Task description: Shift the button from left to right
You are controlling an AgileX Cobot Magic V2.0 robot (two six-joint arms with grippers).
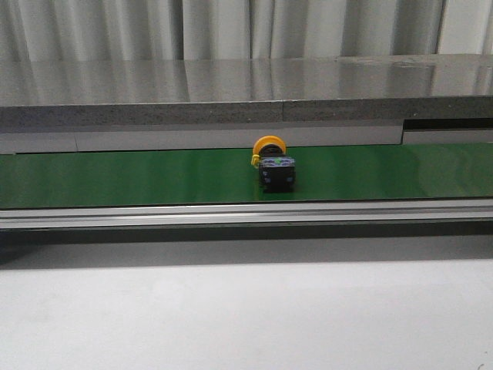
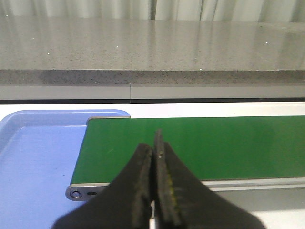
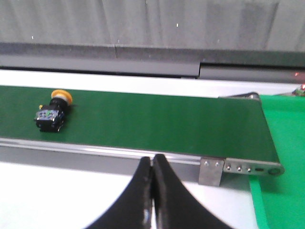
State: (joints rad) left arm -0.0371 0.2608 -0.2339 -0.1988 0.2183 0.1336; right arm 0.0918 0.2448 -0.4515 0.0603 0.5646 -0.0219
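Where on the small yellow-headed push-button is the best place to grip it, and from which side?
Probably grip the yellow-headed push-button by its dark blocky body, coming from above. It lies on the green belt, head toward the far side; the body's flat sides suit the fingers.

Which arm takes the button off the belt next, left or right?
Right, probably. The button lies on the green belt in the right wrist view, ahead of the shut right gripper. The left gripper, also shut, sees only bare belt.

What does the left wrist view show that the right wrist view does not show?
Only the left wrist view shows the blue tray at the belt's end and the shut left gripper. Only the right wrist view shows the button lying on the belt, the green bin past the other end, and the shut right gripper. Both show the green conveyor belt.
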